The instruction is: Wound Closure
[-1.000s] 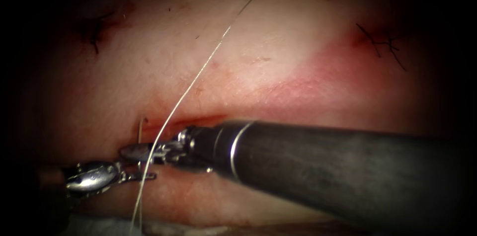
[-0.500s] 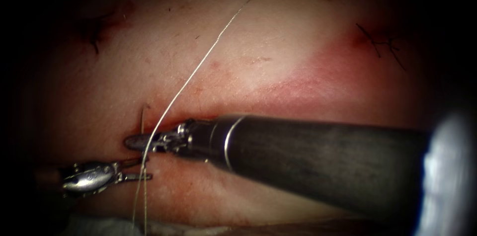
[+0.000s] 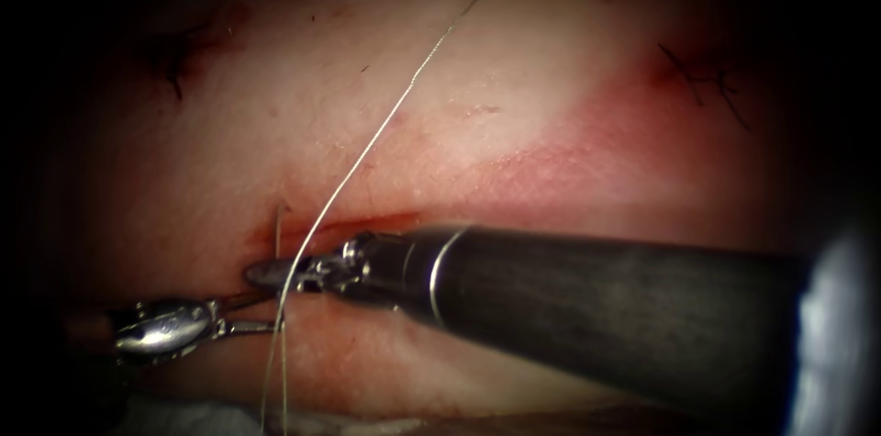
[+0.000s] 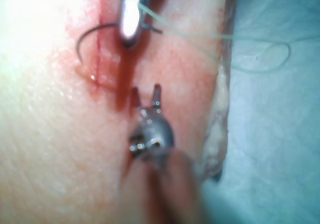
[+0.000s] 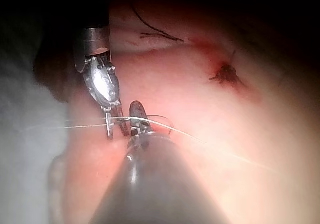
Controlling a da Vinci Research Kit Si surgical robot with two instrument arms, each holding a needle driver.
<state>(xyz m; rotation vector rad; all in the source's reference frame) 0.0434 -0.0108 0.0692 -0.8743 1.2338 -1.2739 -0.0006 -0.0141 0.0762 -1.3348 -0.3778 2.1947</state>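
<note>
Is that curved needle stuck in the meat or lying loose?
Neither. The needle arcs from the right gripper and its tip is free just above the skin beside the cut.

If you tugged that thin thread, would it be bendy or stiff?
Probably floppy: the thin pale thread lies in loose loops beside the pink tissue in the left wrist view. Likely light: hair-fine. The right tool, jaws shut, seems to hold the curved metal needle, its tip free above the skin by the cut; the left tool, jaws open, holds nothing.
</note>
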